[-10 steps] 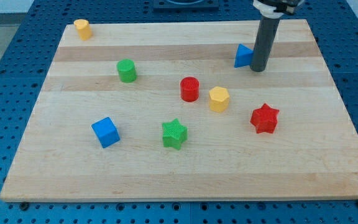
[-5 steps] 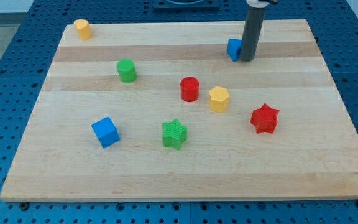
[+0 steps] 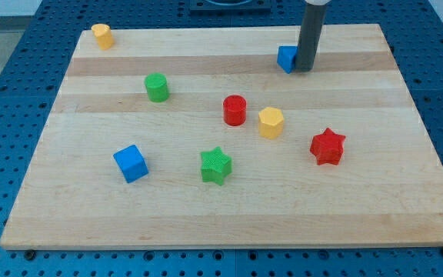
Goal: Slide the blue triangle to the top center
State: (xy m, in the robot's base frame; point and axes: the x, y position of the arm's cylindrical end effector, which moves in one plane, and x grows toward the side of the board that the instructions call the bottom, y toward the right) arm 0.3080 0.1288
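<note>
The blue triangle point(image 3: 286, 58) sits near the table's top edge, right of the middle. The robot's tip point(image 3: 304, 68) touches its right side; it has no hand to close. The block looks small, light and hard, so it should slide easily when pushed flat on that side.

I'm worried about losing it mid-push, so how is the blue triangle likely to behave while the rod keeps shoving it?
The blue triangle is small and sits flat on the wooden board, so it will probably slide, not roll. My tip presses its right side, and its angled faces may let it rotate or slip off sideways. It looks light and rigid, so it probably moves easily.
</note>
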